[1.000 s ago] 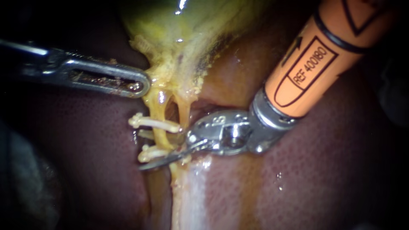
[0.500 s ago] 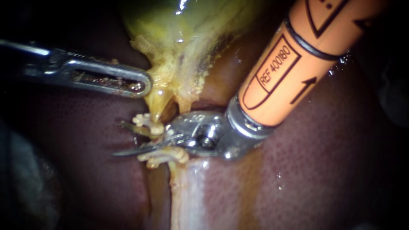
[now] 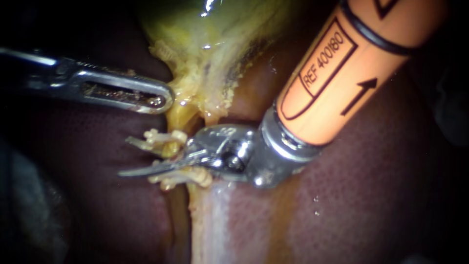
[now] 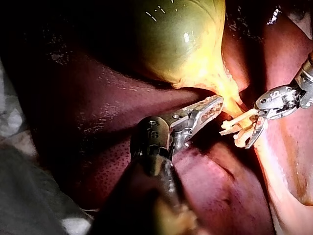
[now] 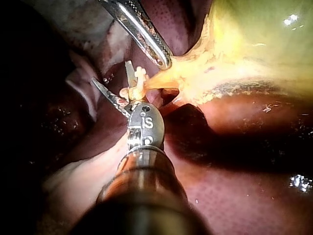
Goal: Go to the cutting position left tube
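The left tube (image 3: 172, 148) runs down from the yellow-green gallbladder (image 3: 215, 39) and carries a pale clip (image 3: 159, 137) above and another clip (image 3: 181, 178) below. My right instrument (image 3: 123, 156) ends in two thin blades that stand open, one on each side of this tube between the clips; the right wrist view shows the same straddle, with the right instrument (image 5: 111, 73) and the clips (image 5: 136, 82). My left instrument (image 3: 156, 99) is shut on the yellow tissue at the gallbladder's neck, which it holds taut; the left wrist view also shows this left instrument (image 4: 212, 105). The right tube is hidden behind the right instrument's joint.
Dark red liver (image 3: 381, 195) lies all around. A pale band of tissue (image 3: 215, 225) runs down from the clips. The orange shaft (image 3: 342, 73) of my right instrument covers the upper right. White cloth (image 4: 14, 122) lies beside the liver in the left wrist view.
My right instrument has slid left and its blades, already open near the lower clip, now stand around the left tube between the clips. The left instrument has kept its place.
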